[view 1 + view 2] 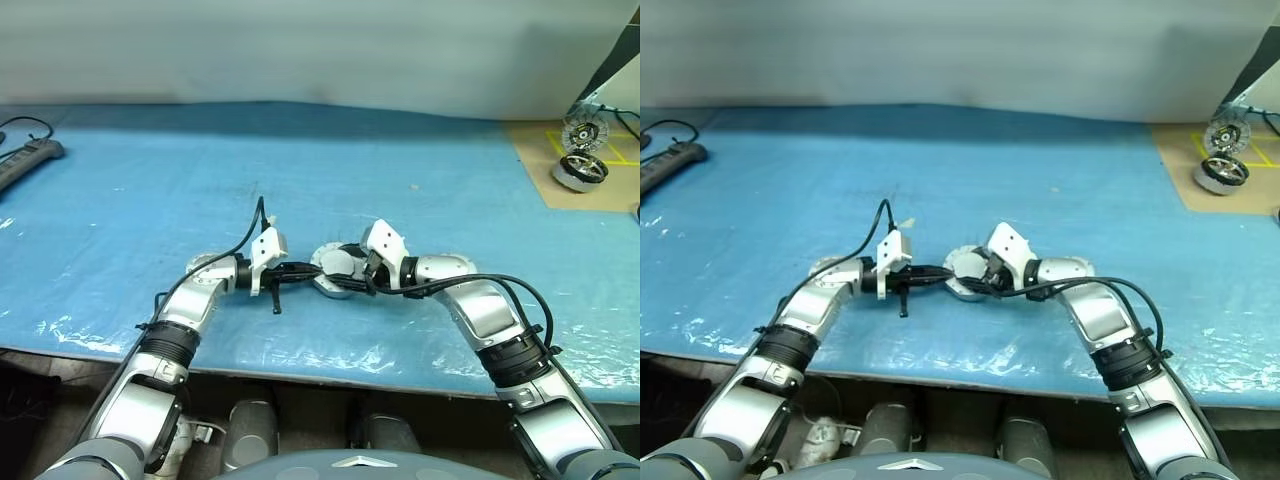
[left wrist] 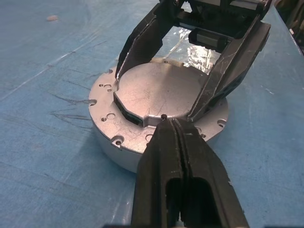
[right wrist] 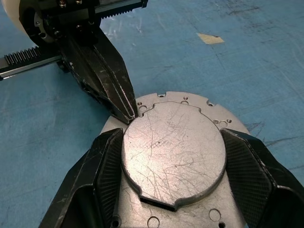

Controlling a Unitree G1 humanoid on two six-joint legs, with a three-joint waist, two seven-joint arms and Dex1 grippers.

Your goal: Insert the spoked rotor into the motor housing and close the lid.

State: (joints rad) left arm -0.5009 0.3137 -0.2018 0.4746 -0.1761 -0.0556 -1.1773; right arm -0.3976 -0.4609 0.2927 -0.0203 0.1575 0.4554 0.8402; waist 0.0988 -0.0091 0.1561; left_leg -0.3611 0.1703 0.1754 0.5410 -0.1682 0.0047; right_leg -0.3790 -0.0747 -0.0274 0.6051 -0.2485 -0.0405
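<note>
Near the middle of the front edge of the blue plastic-covered tabletop (image 1: 150, 180) sits the shallow round silver motor housing (image 2: 107, 137), its smooth scratched grey lid (image 3: 173, 149) lying flat and closed on top. The right gripper (image 3: 173, 166) straddles the lid, its two black fingers (image 3: 102, 175) spread wide and resting against opposite sides of the lid's raised disc. The left gripper (image 2: 176, 124) has its fingers pressed together with nothing between them, their tips touching the lid's rim at the notch. At the far right corner, on a brown board (image 1: 535, 160), stands a second hinged silver motor (image 1: 581, 155) with its disc raised.
</note>
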